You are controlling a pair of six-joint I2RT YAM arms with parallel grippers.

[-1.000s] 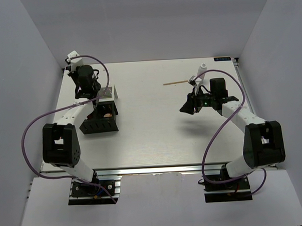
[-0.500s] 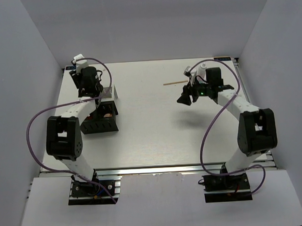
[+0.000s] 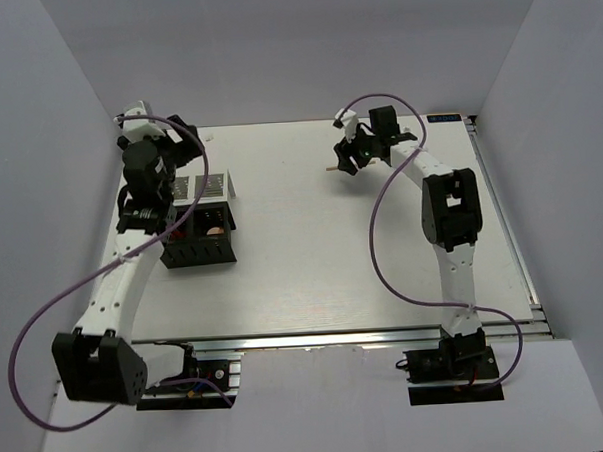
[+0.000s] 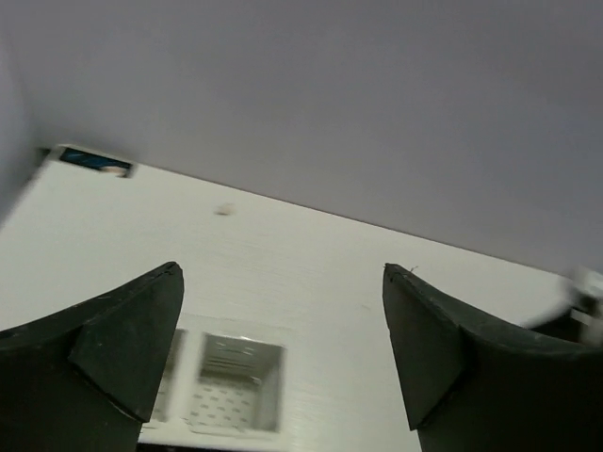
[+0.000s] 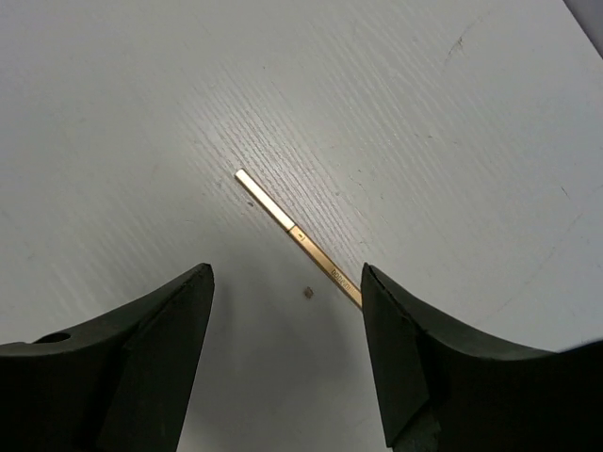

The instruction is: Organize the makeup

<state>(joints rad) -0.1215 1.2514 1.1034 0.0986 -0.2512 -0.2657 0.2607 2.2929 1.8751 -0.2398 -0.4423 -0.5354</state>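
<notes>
One thin wooden stick (image 5: 295, 234) of the makeup lies flat on the white table, its near end hidden behind my right finger. My right gripper (image 5: 285, 273) hovers just above it, open, the stick running between the fingers without touching them. From above, that gripper (image 3: 347, 159) is at the back centre, and only the stick's ends show. A peach-pink disc (image 3: 214, 228) sits in the black organizer (image 3: 198, 253) at the left. My left gripper (image 3: 186, 141) is raised behind the organizer, open and empty (image 4: 283, 273).
A white perforated compartment (image 4: 236, 381) lies below the left fingers, at the organizer's back end (image 3: 208, 187). Purple cables loop from both arms. The back wall stands close behind both grippers. A small dark speck (image 5: 308, 293) lies near the stick.
My left gripper has opened wide and risen up and to the right behind the organizer. The right arm has swung to the back left, over the wooden stick, with its jaws spreading wider.
</notes>
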